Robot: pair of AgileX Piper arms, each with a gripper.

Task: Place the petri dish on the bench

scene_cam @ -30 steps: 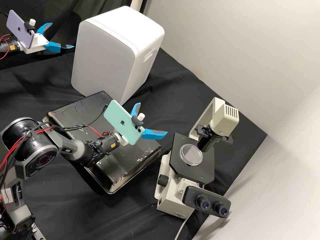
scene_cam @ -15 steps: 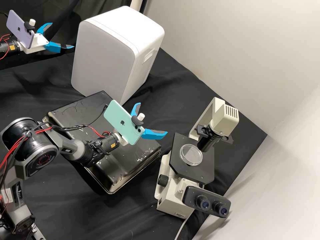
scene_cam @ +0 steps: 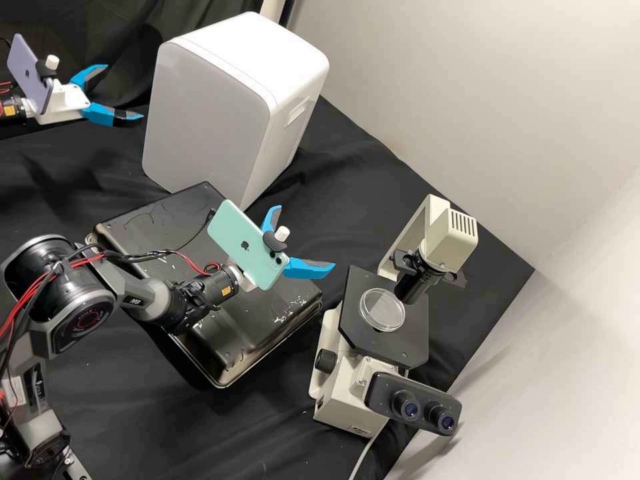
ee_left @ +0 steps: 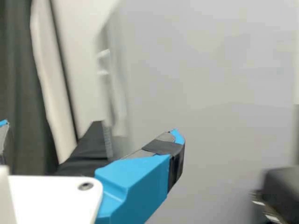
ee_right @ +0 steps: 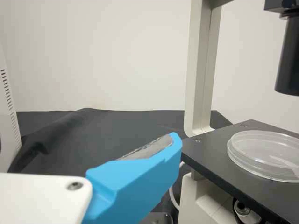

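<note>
We see the round clear plastic petri dish (scene_cam: 383, 310) lying on the flat black stage (scene_cam: 400, 347) of the cream microscope (scene_cam: 347, 390). Our right gripper (scene_cam: 303, 240) hangs near it, fingers spread, holding nothing. Our left gripper (scene_cam: 121, 92) is spread too, beside the tall white box (scene_cam: 227, 100).

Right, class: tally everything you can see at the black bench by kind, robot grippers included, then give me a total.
Petri dish: 1
Microscope: 1
White box: 1
Black tray: 1
Grippers: 2, the right gripper and the left gripper
Total: 6
</note>
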